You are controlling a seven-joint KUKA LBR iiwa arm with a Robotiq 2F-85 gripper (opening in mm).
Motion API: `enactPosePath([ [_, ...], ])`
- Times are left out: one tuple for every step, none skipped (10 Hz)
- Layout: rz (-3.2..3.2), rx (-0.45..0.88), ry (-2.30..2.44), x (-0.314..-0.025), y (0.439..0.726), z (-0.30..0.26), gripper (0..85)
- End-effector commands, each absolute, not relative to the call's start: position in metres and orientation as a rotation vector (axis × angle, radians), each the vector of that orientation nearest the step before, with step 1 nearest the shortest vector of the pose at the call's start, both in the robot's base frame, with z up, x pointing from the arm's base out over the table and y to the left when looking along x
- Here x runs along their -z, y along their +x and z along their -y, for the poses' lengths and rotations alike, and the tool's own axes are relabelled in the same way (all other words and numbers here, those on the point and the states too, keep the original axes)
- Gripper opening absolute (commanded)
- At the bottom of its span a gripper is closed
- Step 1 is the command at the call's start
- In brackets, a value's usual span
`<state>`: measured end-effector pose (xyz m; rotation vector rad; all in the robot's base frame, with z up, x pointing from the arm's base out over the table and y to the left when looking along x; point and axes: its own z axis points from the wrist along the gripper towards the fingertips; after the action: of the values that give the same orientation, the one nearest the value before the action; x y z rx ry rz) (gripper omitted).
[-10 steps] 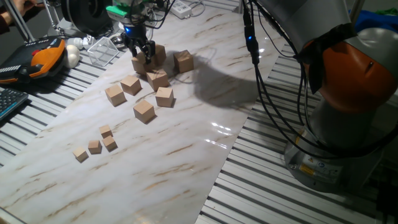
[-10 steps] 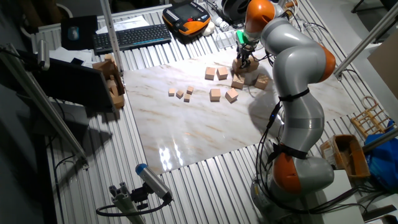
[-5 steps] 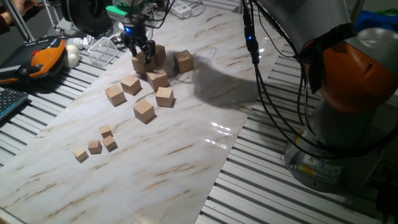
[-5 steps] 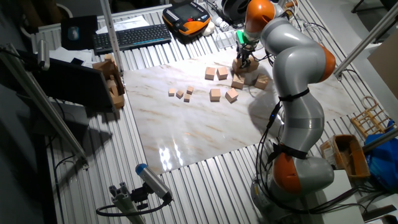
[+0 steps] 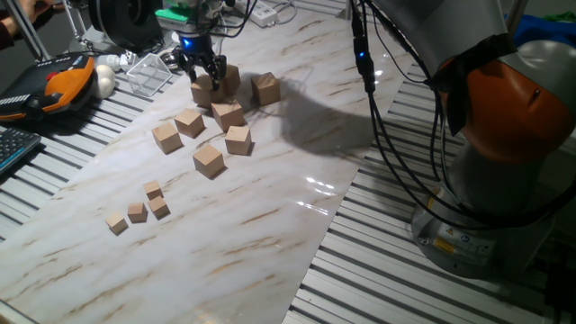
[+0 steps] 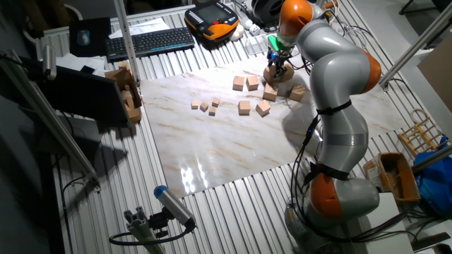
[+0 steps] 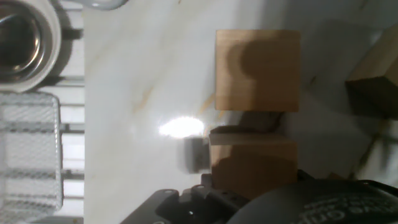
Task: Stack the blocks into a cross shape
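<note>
My gripper (image 5: 203,77) hangs at the far left end of the marble board, over the block cluster. Its jaws sit around one tan block (image 5: 200,91) and hold it on the board. In the hand view this block (image 7: 249,155) lies between the fingers, with a second block (image 7: 257,70) beyond it on the board; that one (image 5: 230,76) stands right behind. More blocks lie nearby: one (image 5: 265,88) to the right and several (image 5: 227,114) (image 5: 189,121) (image 5: 208,159) in front. The other fixed view shows the gripper (image 6: 277,70) over the same cluster.
Several much smaller cubes (image 5: 153,190) lie nearer the front left. A wire mesh tray (image 5: 148,72) and an orange pendant (image 5: 63,76) sit left of the board. A metal cup (image 7: 22,31) is beside the tray. The arm's base (image 5: 504,135) and cables (image 5: 378,117) stand at the right.
The gripper has turned a little with the block between its jaws. The other blocks have not moved.
</note>
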<state>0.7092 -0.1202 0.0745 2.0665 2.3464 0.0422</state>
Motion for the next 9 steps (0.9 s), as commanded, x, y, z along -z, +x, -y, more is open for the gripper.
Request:
enactPosePath([
  [-2.451,-0.042,1.939,-0.0751,0.7095,0.1199,0.0],
  [-2.49,-0.041,1.887,-0.0754,0.7094,0.1198,0.0],
  [-2.53,-0.045,1.839,-0.0756,0.7092,0.1197,0.0],
  [-2.571,-0.042,1.784,-0.0756,0.7093,0.1196,0.0],
  [-2.617,-0.038,1.716,-0.0758,0.7093,0.1195,0.0],
  [-2.661,-0.036,1.648,-0.0761,0.7094,0.1194,0.0],
  [-2.711,-0.042,1.574,-0.0762,0.7095,0.1192,0.0],
  [-2.744,-0.043,1.52,-0.0764,0.7093,0.1189,0.0],
  [-2.77,-0.034,1.464,-0.0768,0.7094,0.1185,0.0],
])
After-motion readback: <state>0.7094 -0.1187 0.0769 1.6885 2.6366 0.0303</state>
